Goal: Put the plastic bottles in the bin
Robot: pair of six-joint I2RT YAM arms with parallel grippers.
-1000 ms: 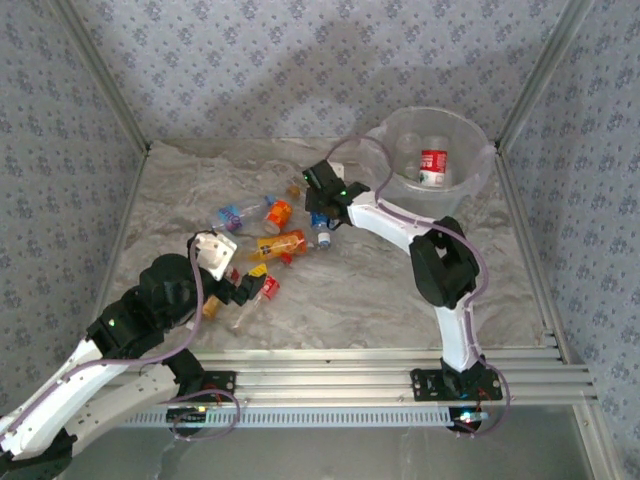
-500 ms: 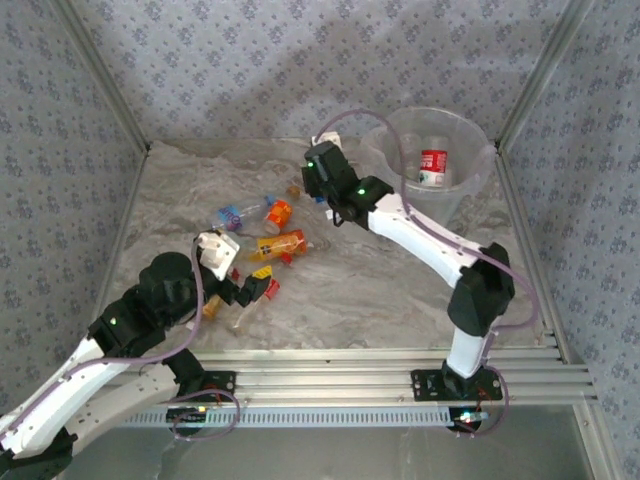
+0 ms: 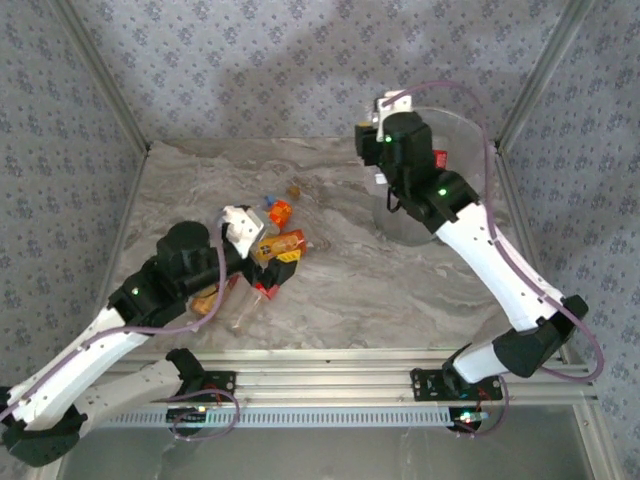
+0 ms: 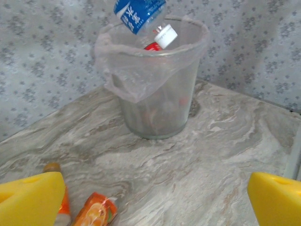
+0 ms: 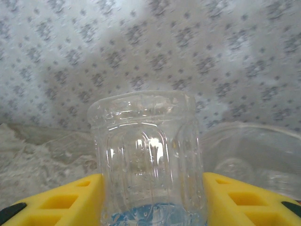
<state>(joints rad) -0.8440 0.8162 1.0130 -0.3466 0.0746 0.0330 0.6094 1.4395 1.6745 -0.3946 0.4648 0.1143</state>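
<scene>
Well short of the large round translucent bag-lined plastic bin (image 4: 155,108), your left gripper (image 4: 150,200) hangs wide open over loose orange-labelled plastic bottles (image 3: 283,243). Your right gripper (image 5: 150,207) is clenched on a clear blue-labelled bottle (image 4: 138,12) above the bin's rim; release early and it may clip the rim and fall outside.

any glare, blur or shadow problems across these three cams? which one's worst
Right wrist: bright glare streaks on the blue-label bottle between the jaws, wallpaper behind it soft. Left wrist: bin fairly sharp, its own yellow fingers out of focus at the bottom corners. Top external: softest overall, broad shadows across the wallpaper.
</scene>
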